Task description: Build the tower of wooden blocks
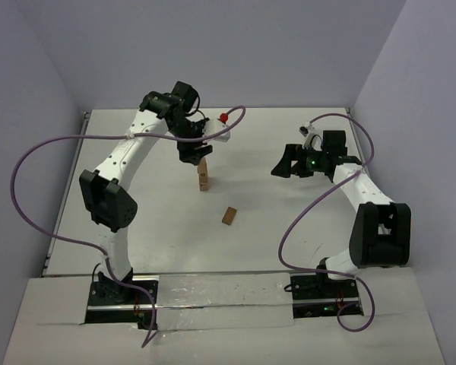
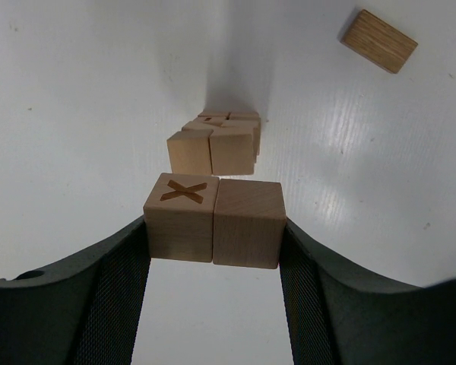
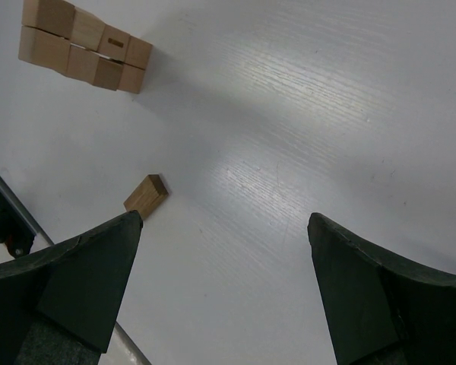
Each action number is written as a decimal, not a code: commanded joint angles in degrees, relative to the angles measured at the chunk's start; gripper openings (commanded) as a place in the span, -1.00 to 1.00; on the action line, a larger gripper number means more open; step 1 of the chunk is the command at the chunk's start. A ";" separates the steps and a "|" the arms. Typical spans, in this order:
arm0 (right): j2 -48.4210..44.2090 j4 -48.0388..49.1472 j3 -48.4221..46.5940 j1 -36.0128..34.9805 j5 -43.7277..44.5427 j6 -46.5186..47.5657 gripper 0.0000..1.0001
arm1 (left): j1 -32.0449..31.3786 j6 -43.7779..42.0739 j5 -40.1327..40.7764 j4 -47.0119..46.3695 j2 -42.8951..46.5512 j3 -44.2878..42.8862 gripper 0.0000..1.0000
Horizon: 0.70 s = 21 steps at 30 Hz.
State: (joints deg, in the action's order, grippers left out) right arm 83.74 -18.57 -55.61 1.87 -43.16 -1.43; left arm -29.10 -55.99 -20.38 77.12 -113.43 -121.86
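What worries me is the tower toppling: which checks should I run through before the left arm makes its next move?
1. Left gripper hold on the two wood blocks: ok, clamped side by side.
2. Pair centred sideways on the tower: ok, judging by the left wrist view.
3. Pair resting on the tower top: cannot tell.
4. Right gripper out of the way: ok, open, empty and off to the side.
5. Loose block clear of the tower: ok, lying apart from it.
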 commanded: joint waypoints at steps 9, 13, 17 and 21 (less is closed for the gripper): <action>0.45 -0.06 -3.27 0.42 -1.49 0.55 0.94 | 0.71 2.49 -0.64 1.63 -6.16 -4.46 -0.76; 0.45 -0.06 -3.27 0.44 -1.58 0.49 0.95 | 0.71 3.34 -0.23 1.63 -6.83 -5.12 -0.74; 0.47 -0.06 -3.27 0.42 -1.60 0.55 0.94 | 0.55 4.26 0.37 1.63 -7.72 -5.91 -0.73; 0.45 0.02 -3.27 0.42 -1.61 0.46 0.94 | 0.06 5.40 0.72 1.63 -8.21 -6.28 -0.68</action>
State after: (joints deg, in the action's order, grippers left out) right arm 83.92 -18.85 -56.31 1.87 -43.21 -1.41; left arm -28.45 -52.40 -19.62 77.14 -121.11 -125.14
